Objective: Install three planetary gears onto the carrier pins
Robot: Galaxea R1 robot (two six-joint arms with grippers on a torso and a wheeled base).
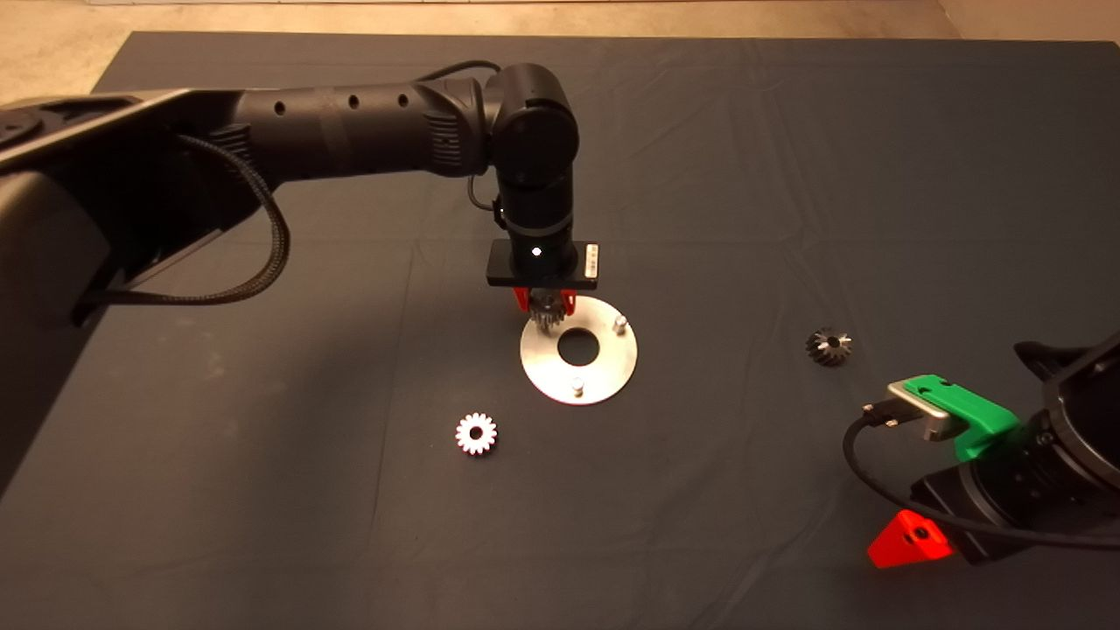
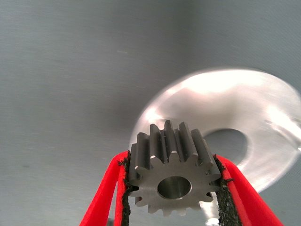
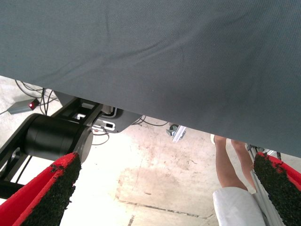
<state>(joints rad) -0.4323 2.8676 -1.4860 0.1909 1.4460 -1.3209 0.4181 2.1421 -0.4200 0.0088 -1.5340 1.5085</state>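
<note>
L hand (image 1: 543, 306) grips gear (image 2: 173, 175) over plate (image 1: 604, 378), prob. above pin.

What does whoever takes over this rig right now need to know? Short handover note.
Left gripper: shut on a silvery gear, over the carrier plate's far-left edge.
Right gripper: open, parked at the mat's near-right edge.
Two carrier pins show, both bare; the third is hidden under the left gripper.
Bright gear lies near-left of the plate, dark gear to its right.
Done: no gear visibly seated. Left: all three.
</note>
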